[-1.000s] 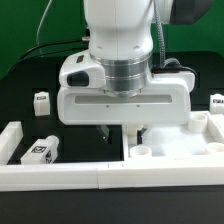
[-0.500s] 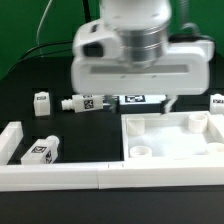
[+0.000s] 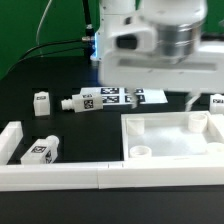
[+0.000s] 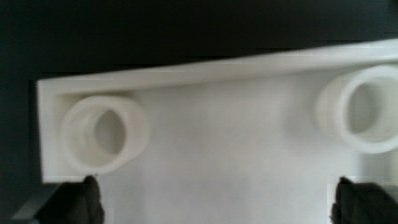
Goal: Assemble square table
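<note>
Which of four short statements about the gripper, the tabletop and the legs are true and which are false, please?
1. The gripper is holding a leg. False: the gripper is open and empty, with its fingers apart over the tabletop.
2. The wrist view shows two round sockets on the tabletop. True: both are the far sockets.
3. All the legs are fitted into the tabletop. False: none is; the corner leg lies loose inside the low white wall.
4. A leg lies on its side beside the marker board. True: the lying leg is next to the marker board.
</note>
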Robot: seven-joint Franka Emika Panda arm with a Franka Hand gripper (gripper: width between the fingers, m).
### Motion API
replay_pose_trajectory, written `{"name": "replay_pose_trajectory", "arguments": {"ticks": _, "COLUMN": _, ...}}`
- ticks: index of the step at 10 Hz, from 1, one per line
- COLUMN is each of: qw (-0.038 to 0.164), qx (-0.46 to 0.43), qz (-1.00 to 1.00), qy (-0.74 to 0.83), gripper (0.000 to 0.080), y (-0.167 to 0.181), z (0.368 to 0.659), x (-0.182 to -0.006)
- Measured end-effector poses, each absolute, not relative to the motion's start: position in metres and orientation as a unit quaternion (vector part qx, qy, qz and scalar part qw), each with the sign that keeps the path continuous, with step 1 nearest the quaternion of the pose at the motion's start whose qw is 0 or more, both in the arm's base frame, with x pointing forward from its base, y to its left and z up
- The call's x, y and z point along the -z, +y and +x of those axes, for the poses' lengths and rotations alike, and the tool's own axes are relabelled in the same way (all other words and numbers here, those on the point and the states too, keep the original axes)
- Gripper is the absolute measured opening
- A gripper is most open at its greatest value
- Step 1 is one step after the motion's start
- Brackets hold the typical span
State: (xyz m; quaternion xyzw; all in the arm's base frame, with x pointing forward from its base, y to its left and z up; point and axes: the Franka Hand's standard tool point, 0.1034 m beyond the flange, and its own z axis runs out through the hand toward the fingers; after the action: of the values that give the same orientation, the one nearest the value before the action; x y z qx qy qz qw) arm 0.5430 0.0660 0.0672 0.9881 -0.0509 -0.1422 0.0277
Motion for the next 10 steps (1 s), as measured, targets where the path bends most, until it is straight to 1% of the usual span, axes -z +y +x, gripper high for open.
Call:
{"name": "replay_pose_trajectory", "arguments": {"ticks": 1, "qw": 0.027, "qx": 0.167, "qz": 0.985, "qy": -0.042, "gripper": 0.0649, "y": 0.089, "z": 0.531, "x": -0.073}}
{"name": "replay_pose_trajectory", "arguments": {"ticks": 2, "qw": 0.028, "qx": 0.188, "qz": 0.981, "qy": -0.042, "gripper": 0.0649, "y": 0.102, "z": 0.522, "x": -0.074}}
{"name": "replay_pose_trajectory", "arguments": {"ticks": 3, "qw": 0.031, "qx": 0.204, "qz": 0.978, "qy": -0.040, "gripper": 0.0649, "y": 0.104, "z": 0.519, "x": -0.075}}
{"name": "replay_pose_trajectory", "arguments": {"ticks": 4, "qw": 0.037, "qx": 0.248, "qz": 0.967, "qy": -0.040, "gripper": 0.0649, "y": 0.099, "z": 0.512, "x": -0.076}}
{"name": "replay_pose_trajectory", "arguments": {"ticks": 5, "qw": 0.043, "qx": 0.279, "qz": 0.958, "qy": -0.042, "gripper": 0.0649, "y": 0.097, "z": 0.514, "x": -0.074}}
{"name": "replay_pose_trajectory", "arguments": {"ticks": 6, "qw": 0.038, "qx": 0.280, "qz": 0.958, "qy": -0.050, "gripper": 0.0649, "y": 0.098, "z": 0.518, "x": -0.070}}
{"name": "replay_pose_trajectory", "arguments": {"ticks": 7, "qw": 0.005, "qx": 0.295, "qz": 0.951, "qy": -0.093, "gripper": 0.0649, "y": 0.106, "z": 0.508, "x": -0.064}}
{"name": "replay_pose_trajectory", "arguments": {"ticks": 8, "qw": -0.006, "qx": 0.304, "qz": 0.944, "qy": -0.128, "gripper": 0.0649, "y": 0.113, "z": 0.501, "x": -0.060}}
{"name": "replay_pose_trajectory", "arguments": {"ticks": 10, "qw": -0.005, "qx": 0.305, "qz": 0.943, "qy": -0.131, "gripper": 0.0649, "y": 0.117, "z": 0.500, "x": -0.059}}
